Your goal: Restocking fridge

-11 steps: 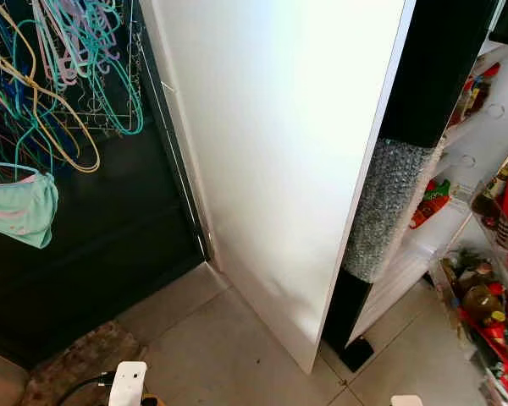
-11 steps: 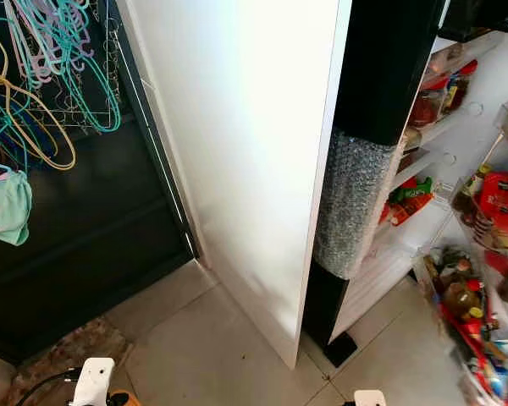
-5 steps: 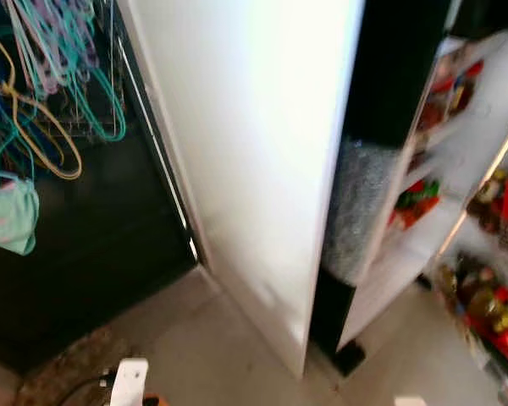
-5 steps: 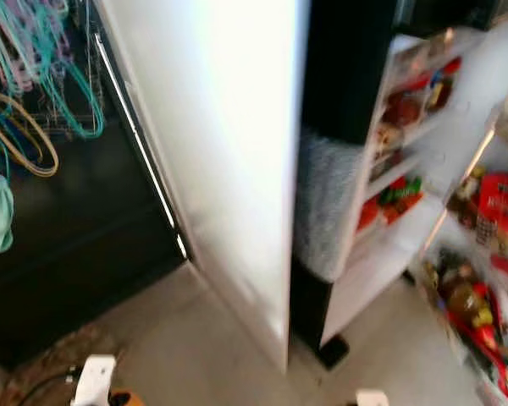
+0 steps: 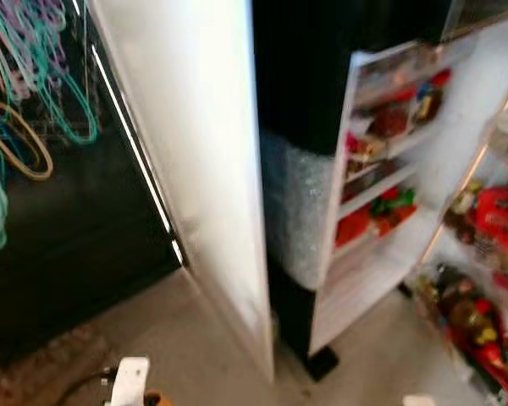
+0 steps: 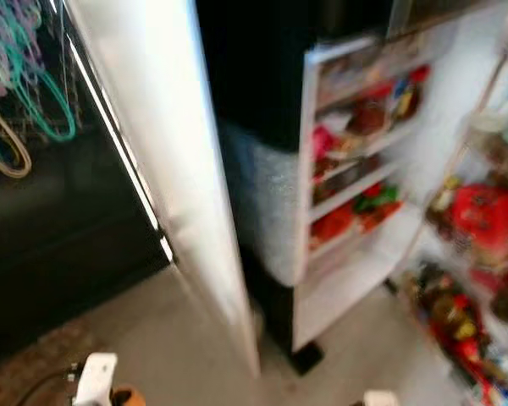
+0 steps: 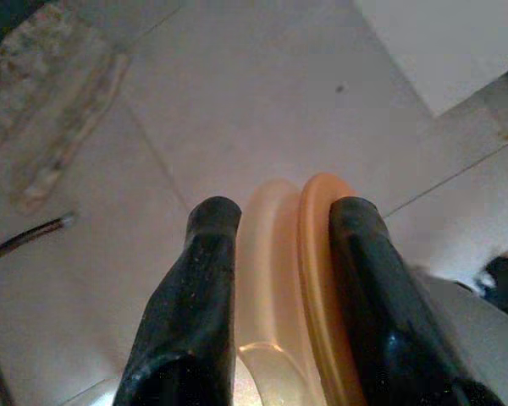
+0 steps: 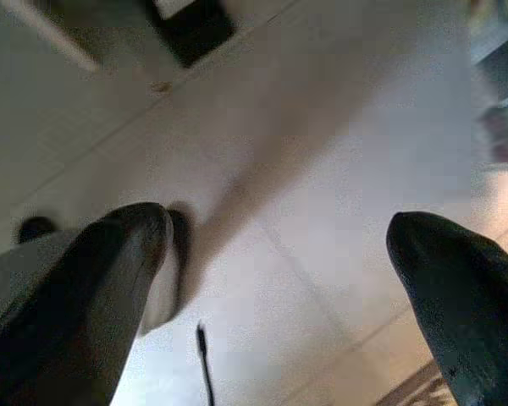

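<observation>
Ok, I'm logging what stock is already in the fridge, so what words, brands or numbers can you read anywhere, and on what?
None can be read.
Red packets on the fridge door shelves: print too blurred.
Red pack on the inner fridge shelves: blurred, no legible text.
Orange and clear item in the left gripper: no print visible.

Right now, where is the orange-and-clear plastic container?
The orange-and-clear plastic container is clamped between the left gripper's black fingers in the left wrist view, above the pale tiled floor.
</observation>
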### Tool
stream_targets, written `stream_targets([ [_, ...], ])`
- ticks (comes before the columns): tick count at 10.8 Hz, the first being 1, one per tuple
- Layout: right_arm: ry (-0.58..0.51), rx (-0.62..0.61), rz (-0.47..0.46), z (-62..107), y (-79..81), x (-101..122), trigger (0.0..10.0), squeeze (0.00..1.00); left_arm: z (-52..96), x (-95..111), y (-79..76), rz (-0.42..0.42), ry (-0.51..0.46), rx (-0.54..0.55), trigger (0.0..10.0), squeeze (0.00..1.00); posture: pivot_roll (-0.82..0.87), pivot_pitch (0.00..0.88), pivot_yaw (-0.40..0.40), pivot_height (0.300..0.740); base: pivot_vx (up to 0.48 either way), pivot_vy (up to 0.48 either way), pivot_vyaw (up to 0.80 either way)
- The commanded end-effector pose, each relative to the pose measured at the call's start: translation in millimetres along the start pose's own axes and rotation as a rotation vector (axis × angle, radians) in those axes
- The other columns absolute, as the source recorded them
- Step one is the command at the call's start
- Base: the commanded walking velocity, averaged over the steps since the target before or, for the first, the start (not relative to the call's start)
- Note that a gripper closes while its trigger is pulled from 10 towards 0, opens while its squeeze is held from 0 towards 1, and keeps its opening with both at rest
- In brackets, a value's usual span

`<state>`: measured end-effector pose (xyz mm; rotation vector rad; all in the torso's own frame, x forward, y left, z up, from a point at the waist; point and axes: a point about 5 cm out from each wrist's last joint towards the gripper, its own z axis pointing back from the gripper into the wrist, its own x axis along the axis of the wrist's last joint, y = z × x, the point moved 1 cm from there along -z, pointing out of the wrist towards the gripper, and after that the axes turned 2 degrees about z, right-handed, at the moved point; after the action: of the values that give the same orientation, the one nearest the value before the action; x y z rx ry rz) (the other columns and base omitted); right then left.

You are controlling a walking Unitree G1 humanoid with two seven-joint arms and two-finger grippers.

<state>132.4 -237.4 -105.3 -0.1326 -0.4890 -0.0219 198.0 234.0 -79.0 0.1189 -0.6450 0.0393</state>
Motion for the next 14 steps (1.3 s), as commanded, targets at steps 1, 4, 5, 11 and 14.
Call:
stream_targets([
  [1,0.007,0.026,-0.013,-0.5,10.9,-3,10.0,0.00,1.7,-6,8.1,-0.009,0.022,0.015,10.0,0.00,-0.03,0.000,0.065,0.740,0.000,-0.435,0.00],
  [4,-0.007,0.037,0.047,-0.9,15.7,0,10.0,0.00,1.7,-3,11.8,-0.006,0.020,0.018,10.0,0.00,-0.03,0.000,0.064,0.740,0.000,-0.434,0.45],
  [5,-0.009,0.037,0.037,-1.1,16.3,0,10.0,0.00,1.8,-4,12.0,-0.004,0.021,0.019,10.0,0.00,-0.02,0.000,0.061,0.740,0.000,-0.428,0.00],
  [11,-0.052,-0.074,0.029,-0.7,1.6,7,10.0,0.00,2.1,-2,16.6,-0.002,0.019,0.024,10.0,0.00,-0.03,0.000,0.062,0.740,0.000,-0.326,0.00],
  [14,-0.090,-0.160,0.049,0.1,-6.9,14,10.0,0.00,2.2,-2,17.4,0.002,0.020,0.025,10.0,0.00,-0.03,0.000,0.065,0.740,0.000,0.000,0.00],
])
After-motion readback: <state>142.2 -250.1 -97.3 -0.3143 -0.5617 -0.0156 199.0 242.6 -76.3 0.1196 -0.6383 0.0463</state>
